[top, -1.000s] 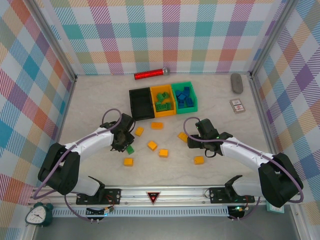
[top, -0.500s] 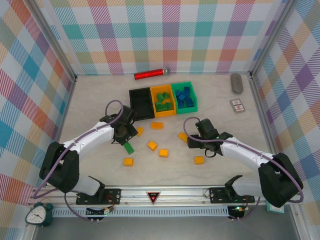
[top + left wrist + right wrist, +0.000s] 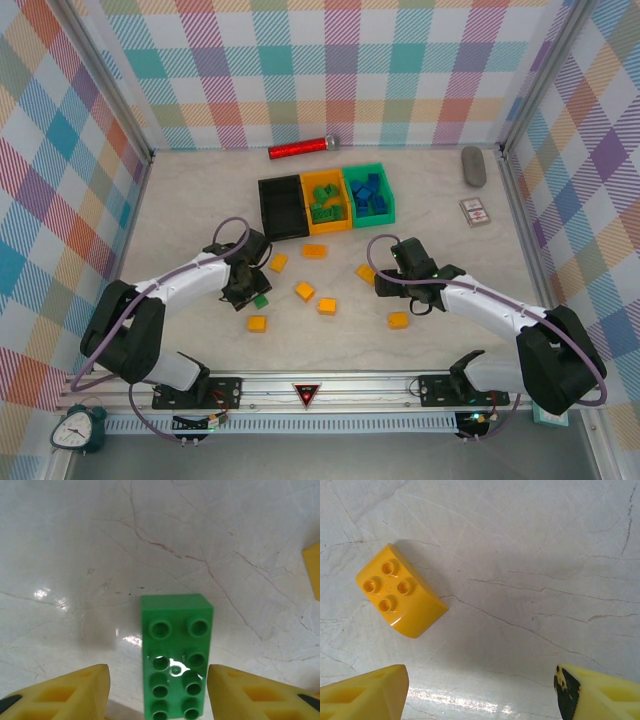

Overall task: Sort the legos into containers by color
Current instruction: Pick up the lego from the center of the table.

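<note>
A green lego (image 3: 175, 655) lies flat on the table, studs up, between my left gripper's yellow fingers (image 3: 75, 692). There is a gap on each side, so the left gripper (image 3: 252, 290) is open and stands over the brick (image 3: 260, 299). My right gripper (image 3: 388, 278) is open with only bare table between its fingers (image 3: 365, 695). A curved yellow lego (image 3: 400, 597) lies just ahead and to its left. Several more yellow legos (image 3: 305, 291) are scattered mid-table. The black bin (image 3: 283, 207), the orange-yellow bin (image 3: 327, 222) holding green bricks and the green bin (image 3: 369, 215) holding blue bricks stand in a row.
A red cylinder (image 3: 302, 149) lies by the back wall. A grey oval object (image 3: 473, 165) and a small card (image 3: 474, 211) sit at the far right. Checked walls close in the table on three sides.
My left gripper has opened and let go of the green lego. It lifted away toward the bins, then came back over the brick. The right arm has not moved.
</note>
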`<state>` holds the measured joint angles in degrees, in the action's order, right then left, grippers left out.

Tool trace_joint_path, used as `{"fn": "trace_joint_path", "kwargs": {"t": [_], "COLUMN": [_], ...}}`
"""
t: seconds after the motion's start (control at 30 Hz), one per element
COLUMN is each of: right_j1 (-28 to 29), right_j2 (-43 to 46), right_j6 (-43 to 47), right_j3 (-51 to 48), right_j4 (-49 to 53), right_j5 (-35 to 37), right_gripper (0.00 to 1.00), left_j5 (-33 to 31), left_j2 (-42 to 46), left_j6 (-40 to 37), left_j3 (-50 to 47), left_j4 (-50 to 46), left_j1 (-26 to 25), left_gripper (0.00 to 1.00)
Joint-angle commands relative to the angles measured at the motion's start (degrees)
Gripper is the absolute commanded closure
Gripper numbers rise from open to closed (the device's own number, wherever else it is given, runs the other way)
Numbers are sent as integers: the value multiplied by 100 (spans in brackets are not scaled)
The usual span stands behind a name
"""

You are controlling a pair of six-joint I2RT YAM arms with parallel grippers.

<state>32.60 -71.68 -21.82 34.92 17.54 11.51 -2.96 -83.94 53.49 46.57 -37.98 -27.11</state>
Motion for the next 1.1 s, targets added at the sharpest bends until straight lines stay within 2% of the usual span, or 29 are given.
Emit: {"fn": "trace_joint_path", "kwargs": {"t": [0.0,0.13,0.23,0.37,0.4,0.6,0.73,0.9,1.07], "right_j1": [4,8,1,0,1,5,3,2,6], "right_j2": [55,92,93,75,82,59,59,61,101], "right_j6": [2,-6,-13,2,-5,2,6,9,18], "right_j3": [-64,-80,-81,-72,-69,-65,-72,-64,-97], "right_j4": [-98,-93,-109,-110,-110,-119,-122,-132,-141], "right_j5": [-26,-8,3,-8,-3,1,1,-13,-17], "right_gripper": [23,23,23,23,23,23,23,23,23], "left_j5": [59,132,191,151,130,-91,-8,163,188], "left_j2": [-354,-566,-619,-524,-483,-373,-490,-912,-1686], "left_j6": [-170,-212,-210,-232,-253,-491,-694,-939,-1288], "left_j3": [102,191,185,217,267,888,1453,2336,3574], "left_j4": [-50,39,121,129,101,-218,-189,-18,-196], "left_j1": [4,-13,-26,-52,-57,-75,-79,-92,-91], "left_gripper": [46,47,52,73,75,75,75,74,73]}}
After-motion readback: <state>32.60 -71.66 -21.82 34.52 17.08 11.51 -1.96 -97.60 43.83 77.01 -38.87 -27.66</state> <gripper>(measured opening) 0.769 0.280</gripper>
